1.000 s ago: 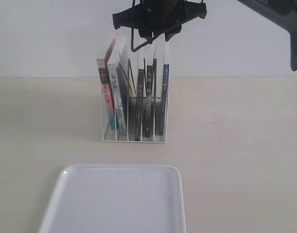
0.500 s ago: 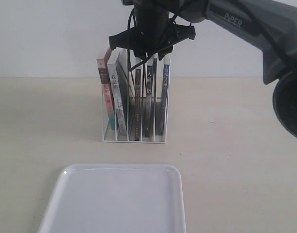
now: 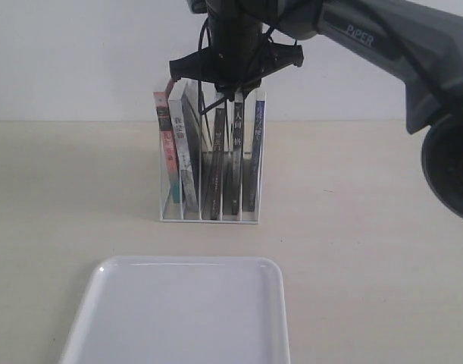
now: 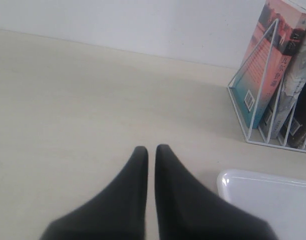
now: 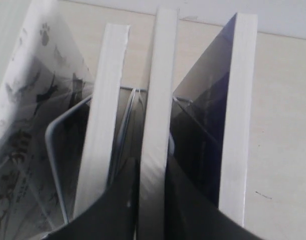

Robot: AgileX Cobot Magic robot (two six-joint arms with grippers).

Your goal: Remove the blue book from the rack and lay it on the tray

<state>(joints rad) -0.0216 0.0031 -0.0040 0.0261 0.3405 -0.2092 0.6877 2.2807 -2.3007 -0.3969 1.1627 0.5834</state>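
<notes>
The left hand (image 4: 151, 148) hangs clenched on nothing above the table (image 4: 67, 100), near a corner of the tray (image 3: 178, 318). Behind the tray, the rack (image 3: 208, 219) holds its books upright. The right hand (image 5: 151, 169) clamps one book's top edge, seemingly the black-spined book (image 3: 236, 152). The blue book (image 3: 256, 152) stands just right of it, in the end slot.

The dark grey, angular right arm (image 3: 401, 42) bears white "PiPER" lettering (image 3: 358, 36) and thin black cables (image 3: 204, 34). The left pincer (image 4: 151, 148) has smooth, black, tapered fingers (image 4: 130, 195).
</notes>
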